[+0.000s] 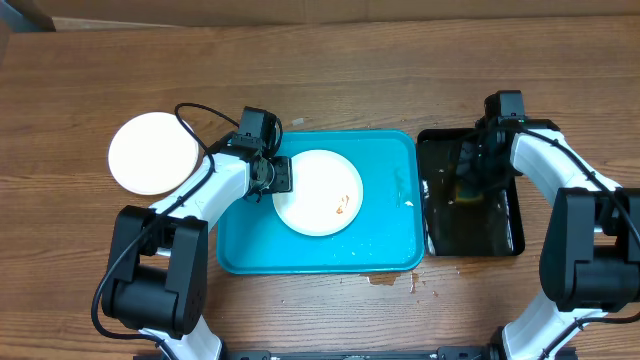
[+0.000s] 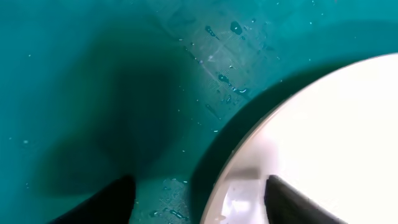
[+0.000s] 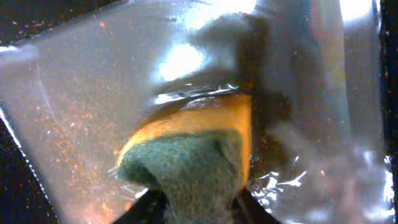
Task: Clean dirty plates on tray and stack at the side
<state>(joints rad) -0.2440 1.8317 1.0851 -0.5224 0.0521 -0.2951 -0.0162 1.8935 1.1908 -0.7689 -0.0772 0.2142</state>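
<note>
We judge the job about half done. One white plate (image 1: 155,153) lies on the surface (image 1: 400,80) to the left, well apart from the turquoise tray (image 1: 385,240), and looks clean; whether another hides beneath it we cannot tell. A second white plate (image 1: 310,195) lies flat in the middle of the tray with a small reddish-brown smear (image 1: 345,206) near its right rim, so it is left to wipe and carry over to the side. The left tool (image 1: 281,176) sits at that plate's left edge, its fingers spread to either side of the rim, released and not pinching. The right tool (image 1: 470,172) is down in the wet black tray (image 1: 500,225), clenched on the yellow-and-green sponge (image 3: 193,155). By our count: two plates in view, one turquoise tray, one black tray, one sponge and two arms.
</note>
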